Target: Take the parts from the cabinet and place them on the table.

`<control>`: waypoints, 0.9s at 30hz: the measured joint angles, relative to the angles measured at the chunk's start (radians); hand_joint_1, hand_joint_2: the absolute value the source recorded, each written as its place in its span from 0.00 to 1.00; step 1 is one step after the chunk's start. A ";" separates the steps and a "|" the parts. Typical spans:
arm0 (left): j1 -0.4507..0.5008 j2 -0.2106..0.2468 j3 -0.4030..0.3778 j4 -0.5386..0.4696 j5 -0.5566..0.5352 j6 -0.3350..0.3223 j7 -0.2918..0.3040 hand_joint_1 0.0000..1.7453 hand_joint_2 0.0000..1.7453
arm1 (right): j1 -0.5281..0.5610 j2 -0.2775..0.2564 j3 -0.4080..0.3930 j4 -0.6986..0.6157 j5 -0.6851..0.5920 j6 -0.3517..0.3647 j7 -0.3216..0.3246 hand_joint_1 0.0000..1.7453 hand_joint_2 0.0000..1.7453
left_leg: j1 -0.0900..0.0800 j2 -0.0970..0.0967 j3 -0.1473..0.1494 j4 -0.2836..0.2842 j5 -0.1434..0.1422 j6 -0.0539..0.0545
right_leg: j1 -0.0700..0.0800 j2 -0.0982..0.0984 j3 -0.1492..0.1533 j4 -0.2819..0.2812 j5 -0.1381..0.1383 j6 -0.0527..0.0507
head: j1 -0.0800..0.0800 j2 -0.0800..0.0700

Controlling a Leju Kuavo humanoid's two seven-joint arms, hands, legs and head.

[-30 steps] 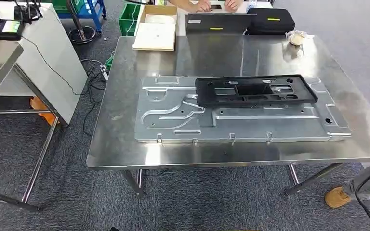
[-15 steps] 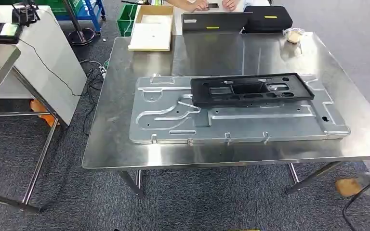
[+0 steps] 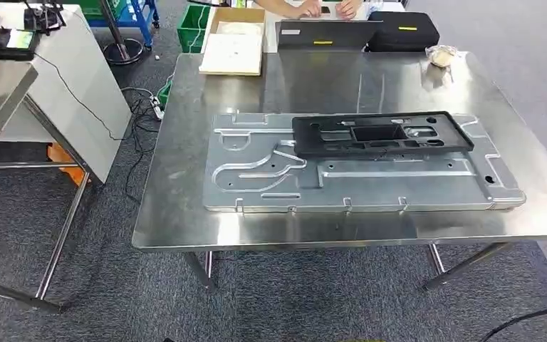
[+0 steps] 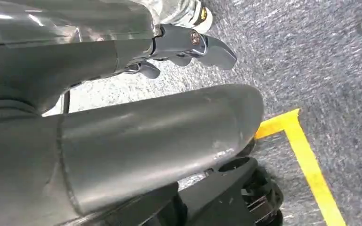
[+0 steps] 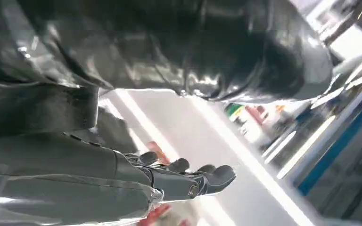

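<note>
The tabletop (image 3: 185,206) is a shiny steel surface on thin metal legs, and it stands on a grey carpet floor (image 3: 100,285). A large stamped metal panel (image 3: 370,185) lies flat on it and takes most of the middle. At 1 o'clock from the middle of the panel, a black plastic frame (image 3: 381,134) lies on the panel's far part. Near the tabletop's far right corner, at 1 o'clock, sits a small clear wrapped object (image 3: 440,55), well apart from the panel.

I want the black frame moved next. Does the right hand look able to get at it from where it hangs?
Probably not yet: the right hand hangs away from the table. The black frame lies uncovered on the metal panel.
</note>
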 joint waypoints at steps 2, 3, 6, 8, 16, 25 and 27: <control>0.003 0.000 0.004 0.000 0.001 0.000 -0.003 0.00 0.00 | 0.022 0.030 -0.045 0.009 -0.021 -0.022 -0.038 0.00 0.00 | 0.001 0.000 0.001 -0.001 -0.001 -0.007 | 0.003 0.004 -0.002 0.006 -0.002 -0.008 | 0.000 0.000; 0.004 0.000 0.004 0.000 0.001 0.000 -0.003 0.00 0.00 | 0.029 0.040 -0.058 0.014 -0.023 -0.024 -0.049 0.00 0.00 | 0.002 0.001 0.003 -0.002 -0.002 -0.011 | 0.003 0.006 -0.003 0.007 -0.002 -0.014 | 0.000 0.000; 0.004 0.000 0.005 0.000 0.003 0.003 -0.006 0.00 0.00 | 0.037 0.068 -0.091 0.032 -0.030 -0.044 -0.061 0.00 0.00 | 0.003 0.002 -0.023 0.067 -0.058 -0.033 | -0.010 0.008 0.000 -0.002 0.004 -0.035 | 0.000 0.000; 0.005 0.000 0.009 0.000 0.003 0.003 -0.006 0.00 0.00 | 0.038 0.095 -0.122 0.070 -0.037 -0.067 -0.079 0.00 0.00 | 0.009 0.002 -0.092 0.226 -0.142 -0.039 | -0.009 0.008 -0.002 -0.002 0.004 -0.037 | 0.000 0.000; 0.009 0.000 0.029 0.000 0.013 0.009 -0.019 0.00 0.00 | 0.019 0.160 -0.264 0.364 -0.068 -0.132 -0.198 0.00 0.00 | 0.008 0.000 0.029 -0.003 -0.028 -0.020 | -0.002 0.012 -0.002 0.004 0.003 -0.020 | 0.000 0.000; 0.022 -0.001 0.056 0.000 0.024 0.018 -0.032 0.00 0.00 | -0.007 0.211 -0.560 0.633 0.373 -0.136 -0.059 0.00 0.00 | 0.009 0.008 0.031 -0.022 -0.009 0.008 | -0.009 0.010 -0.138 0.307 -0.155 0.012 | 0.000 0.000; 0.025 -0.001 0.060 0.000 0.026 0.019 -0.033 0.00 0.00 | -0.009 0.231 -0.626 0.666 0.457 -0.136 -0.023 0.00 0.00 | 0.009 0.008 0.033 -0.020 -0.011 0.007 | -0.009 0.010 -0.110 0.253 -0.105 0.009 | 0.000 0.000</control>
